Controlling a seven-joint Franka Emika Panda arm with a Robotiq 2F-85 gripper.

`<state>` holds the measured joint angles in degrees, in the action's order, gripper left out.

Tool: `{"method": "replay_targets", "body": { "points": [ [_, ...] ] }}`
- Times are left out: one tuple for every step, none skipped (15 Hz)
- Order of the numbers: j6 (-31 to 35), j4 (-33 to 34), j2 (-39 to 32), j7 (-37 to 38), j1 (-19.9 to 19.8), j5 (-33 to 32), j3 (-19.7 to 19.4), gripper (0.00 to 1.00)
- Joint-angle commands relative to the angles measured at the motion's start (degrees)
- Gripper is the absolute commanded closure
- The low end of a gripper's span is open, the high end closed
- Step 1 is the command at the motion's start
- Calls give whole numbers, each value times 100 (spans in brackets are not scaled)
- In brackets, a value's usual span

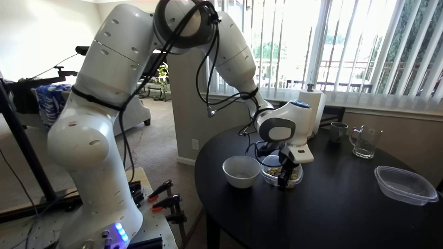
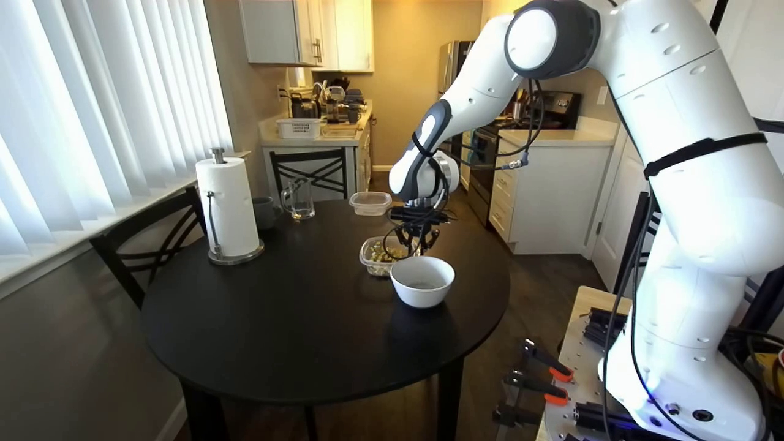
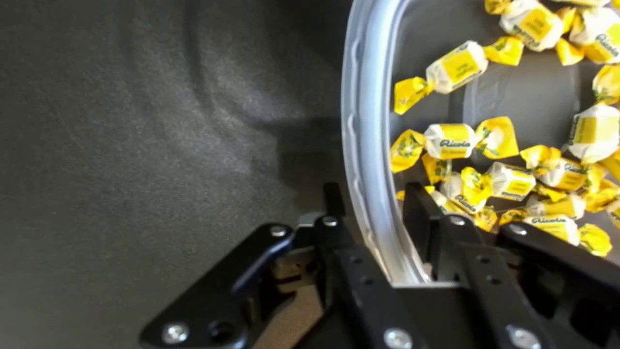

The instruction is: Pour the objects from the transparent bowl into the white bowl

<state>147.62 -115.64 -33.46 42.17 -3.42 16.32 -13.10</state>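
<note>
Wrist view first: the claw (image 3: 375, 194) is spread apart, straddling the rim of the transparent bowl (image 3: 370, 97), and doesn't look clamped on anything. The candies (image 3: 450, 140) (Ricola, going by the wrappers) lie loose inside it.

In an exterior view, that bowl sits on the table (image 1: 332, 214) right beside the white bowl (image 1: 241, 181); can't tell if they touch.

In an exterior view, a paper-towel roll (image 2: 228, 208) stands well apart, and I see no candy in the white bowl. So my read is we're at the grasp, no pouring done. Next move probably: close on that rim, lift level, swing over the white bowl, tip slowly.
</note>
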Motion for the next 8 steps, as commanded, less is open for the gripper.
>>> {"method": "replay_targets", "body": {
  "points": [
    [-134, 89, -21, 221, 32, -77, -29, 91],
    [-126, 72, 5, 223, 33, -80, -38, 95],
    [-124, 69, 23, 213, 23, -72, -36, 97],
    [-112, 58, 53, 211, 20, -69, -42, 98],
    [-102, 59, 77, 208, 17, -67, -46, 100],
    [-83, 21, 147, 180, 3, -37, -27, 99],
    [-26, -53, 251, 156, 15, -32, -20, 97],
    [23, -120, 359, 135, 29, -31, -11, 97]
  ]
}}
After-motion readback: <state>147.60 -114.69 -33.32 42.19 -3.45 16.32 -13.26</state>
